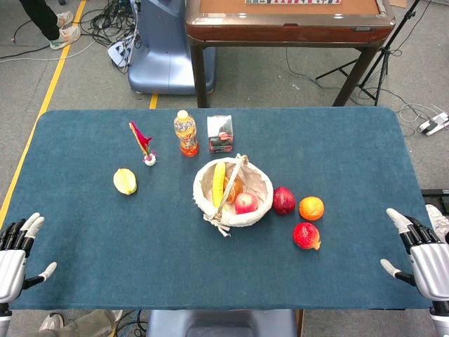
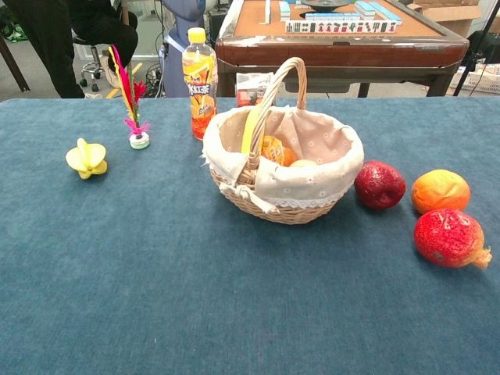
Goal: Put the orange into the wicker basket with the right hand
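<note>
Nearest, at the table's front edge, two hands hover in the head view: the left hand (image 1: 15,256) at the 8 o'clock corner and the right hand (image 1: 421,254) at 4 o'clock. Both are empty with fingers spread apart, released, and well apart from every object. The chest view shows neither.

Next out, at about 4 o'clock from the basket, lies one pomegranate (image 1: 306,236) (image 2: 450,238), its crown end pointing right. Just beyond it sits the one orange (image 1: 311,208) (image 2: 441,191), on the blue tablecloth (image 1: 140,239) (image 2: 156,297) at the basket's 3 o'clock, outside it. Between the orange and the basket, just beside both, sits one dark red apple (image 1: 284,200) (image 2: 380,184).

The single wicker basket (image 1: 210,203) (image 2: 273,209) stands near the table's middle, cloth-lined, its handle arched over the top. Inside, the head view shows one banana (image 1: 219,182), one pinkish apple (image 1: 245,203) and something orange between them that I cannot identify.

At the basket's 9 o'clock, well apart, lies one yellow starfruit (image 1: 125,181) (image 2: 87,158).

Farther, toward 11 o'clock, one feathered shuttlecock (image 1: 144,144) (image 2: 133,101) stands upright. At 11 o'clock one juice bottle (image 1: 186,133) (image 2: 201,82) stands upright, with one small carton (image 1: 220,133) (image 2: 251,88) just to its right.

Beyond the table stands one mahjong table (image 1: 287,21) (image 2: 344,35).
</note>
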Controlling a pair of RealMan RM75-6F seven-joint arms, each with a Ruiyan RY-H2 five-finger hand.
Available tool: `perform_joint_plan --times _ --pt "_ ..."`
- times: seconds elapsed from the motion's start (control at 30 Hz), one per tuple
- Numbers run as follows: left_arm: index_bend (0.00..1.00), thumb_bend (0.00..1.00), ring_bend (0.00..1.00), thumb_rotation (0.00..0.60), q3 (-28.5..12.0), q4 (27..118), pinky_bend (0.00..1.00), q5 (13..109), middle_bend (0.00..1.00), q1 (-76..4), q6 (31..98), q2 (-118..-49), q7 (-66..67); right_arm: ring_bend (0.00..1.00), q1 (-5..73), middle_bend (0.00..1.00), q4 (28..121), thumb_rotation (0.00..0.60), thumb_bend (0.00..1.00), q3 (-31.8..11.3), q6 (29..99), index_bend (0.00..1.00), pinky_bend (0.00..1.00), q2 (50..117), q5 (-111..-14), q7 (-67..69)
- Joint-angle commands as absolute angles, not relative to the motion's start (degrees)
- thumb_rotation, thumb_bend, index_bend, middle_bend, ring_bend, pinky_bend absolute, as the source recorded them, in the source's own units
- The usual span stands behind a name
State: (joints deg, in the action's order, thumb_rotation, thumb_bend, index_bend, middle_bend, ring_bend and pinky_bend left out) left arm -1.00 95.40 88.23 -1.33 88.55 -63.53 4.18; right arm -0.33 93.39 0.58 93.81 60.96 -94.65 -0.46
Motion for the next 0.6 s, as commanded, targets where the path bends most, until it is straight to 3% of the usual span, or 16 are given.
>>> perform_joint_plan --times 0.03,0.37,0.6 --pt "0.07 0.22 0.00 0.600 -1.0 95.3 0.00 88.2 0.00 -1.4 88.5 -63.6 4.2 0.16 -0.4 0.19 94.1 0.600 0.08 0.1 93.0 0.08 0.32 60.9 -93.3 -1.2" --pt "0.07 0.22 0.00 0.600 -1.1 94.7 0.00 87.6 0.00 -1.6 87.9 -63.9 3.9 0.16 2.0 0.19 94.7 0.600 0.08 -1.6 89.3 0.08 0.32 60.4 -91.7 -2.4" --pt "0.07 0.22 0.00 0.600 -1.0 94.5 0.00 87.7 0.00 -1.5 88.1 -64.2 3.8 0.16 8.7 0.19 96.5 0.600 0.08 -4.2 78.7 0.08 0.32 59.8 -88.0 -5.3"
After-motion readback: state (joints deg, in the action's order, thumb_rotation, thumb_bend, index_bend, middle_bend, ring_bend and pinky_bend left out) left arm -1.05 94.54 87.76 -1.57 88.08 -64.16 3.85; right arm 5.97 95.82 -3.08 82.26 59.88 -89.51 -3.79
